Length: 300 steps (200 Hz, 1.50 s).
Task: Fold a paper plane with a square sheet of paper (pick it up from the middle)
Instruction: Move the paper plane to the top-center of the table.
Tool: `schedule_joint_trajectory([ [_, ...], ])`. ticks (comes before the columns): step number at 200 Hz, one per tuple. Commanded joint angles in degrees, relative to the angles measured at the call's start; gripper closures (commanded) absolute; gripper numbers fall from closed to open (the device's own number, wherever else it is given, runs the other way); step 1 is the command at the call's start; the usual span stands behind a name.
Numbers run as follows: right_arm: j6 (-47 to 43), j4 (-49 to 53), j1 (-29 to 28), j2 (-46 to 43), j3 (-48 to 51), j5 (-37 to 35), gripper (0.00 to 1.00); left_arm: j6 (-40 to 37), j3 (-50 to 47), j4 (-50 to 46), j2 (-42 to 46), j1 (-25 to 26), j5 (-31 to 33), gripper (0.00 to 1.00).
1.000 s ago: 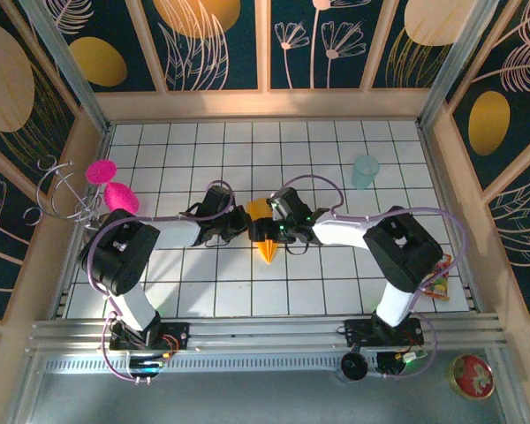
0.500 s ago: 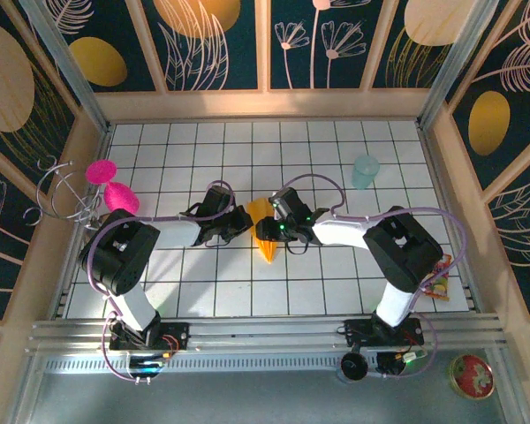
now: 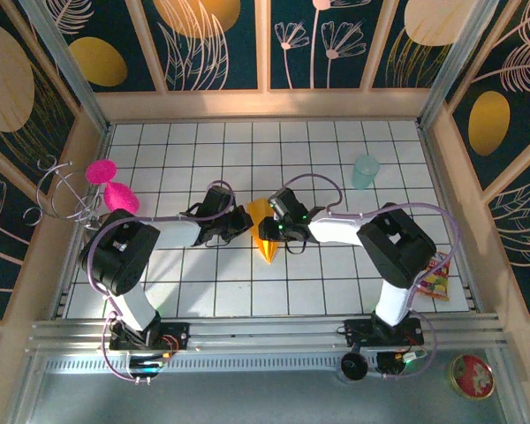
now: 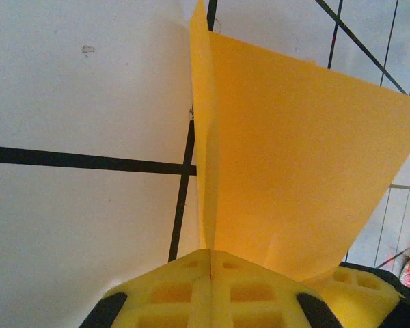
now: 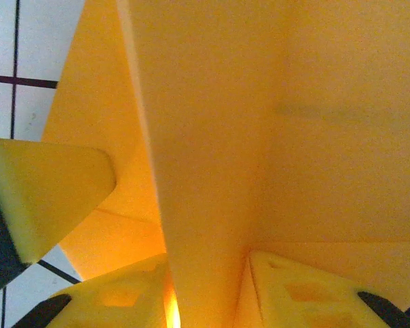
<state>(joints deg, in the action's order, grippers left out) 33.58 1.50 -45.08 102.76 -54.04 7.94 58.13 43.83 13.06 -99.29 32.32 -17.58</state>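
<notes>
At frame centre: plane (image 3: 266,249), tip toward bottom edge.
Left gripper (image 4: 210,255): jaws clamped on the crease.
Right gripper (image 5: 208,263): jaws narrow beside raised fold; grip unclear.
Change: right arm edged left.
Meaning: likely closing the centre fold.

My right pincer (image 3: 271,232) has partly closed over the paper plane (image 3: 267,251). My right elbow (image 3: 390,247) swung left. More orange now shows beside my left pincer (image 3: 239,223).
</notes>
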Motion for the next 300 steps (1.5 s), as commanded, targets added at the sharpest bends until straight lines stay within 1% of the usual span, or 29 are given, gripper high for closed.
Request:
schedule_joint_trajectory([
  [1,1.05,1.23,-0.58,1.32,-1.59,0.0,0.66,-1.0,0.88,-0.46,0.01,0.29,-0.7,1.0],
  [29,0.87,1.56,-0.82,2.22,-2.17,0.67,0.66,-0.89,0.9,-0.43,0.1,0.33,-0.52,1.0],
  [59,0.48,2.89,-0.82,3.18,-2.95,1.0,0.71,-0.89,1.08,-0.58,0.34,0.31,-0.52,0.98],
  [75,0.45,3.34,-0.71,3.25,-3.14,0.66,0.77,-1.19,1.32,-1.23,0.74,0.28,-0.26,0.96],
  [93,0.35,4.26,-0.29,2.47,-3.35,-1.02,0.85,-1.96,1.65,-2.94,0.75,0.04,0.91,0.87],
  [99,0.34,4.55,-0.04,1.91,-3.35,-1.7,0.87,-2.17,1.56,-3.33,2.71,-0.21,1.21,0.85],
  [116,0.08,4.68,1.05,-0.38,-2.98,-3.11,0.89,-2.79,1.1,-4.17,4.74,-1.26,2.2,0.76],
  [127,-0.22,4.74,1.77,-2.01,-2.52,-4.03,0.9,-3.13,0.73,-4.85,6.35,-2.0,3.27,0.67],
  [141,-0.98,4.81,3.34,-4.28,-2.02,-5.14,0.91,-3.59,-0.01,-5.69,8.42,-2.92,4.82,0.59],
  [172,-3.2,5.71,7.1,-8.51,-1.65,-6.92,0.93,-4.84,-0.77,-7.95,11.44,-4.65,8.1,0.44],
  [225,-6.6,5.8,13.0,-13.06,-1.98,-7.79,0.94,-7.2,-1.82,-10.55,14.91,-5.42,14.05,0.2],
  [252,-8.46,7.22,13.42,-12.39,-3.55,-7.54,0.95,-8.44,-2.26,-11.0,16.97,-5.49,16.41,0.13],
  [254,-8.56,7.34,14.62,-12.29,-3.6,-7.56,0.94,-8.46,-2.31,-11.03,17.1,-5.5,16.68,0.12],
  [260,-8.77,7.72,15.43,-12.13,-3.83,-7.67,0.94,-8.56,-2.5,-10.96,17.57,-5.51,17.08,0.11],
  [280,-9.49,9.84,17.27,-9.38,-6.05,-4.63,0.94,-9.07,-2.7,-10.87,18.33,-5.51,17.41,0.1],
  [300,-9.85,11.42,17.48,-4.54,-8.84,-4.04,0.94,-9.17,-2.48,-10.73,18.16,-5.51,17.02,0.1],
])
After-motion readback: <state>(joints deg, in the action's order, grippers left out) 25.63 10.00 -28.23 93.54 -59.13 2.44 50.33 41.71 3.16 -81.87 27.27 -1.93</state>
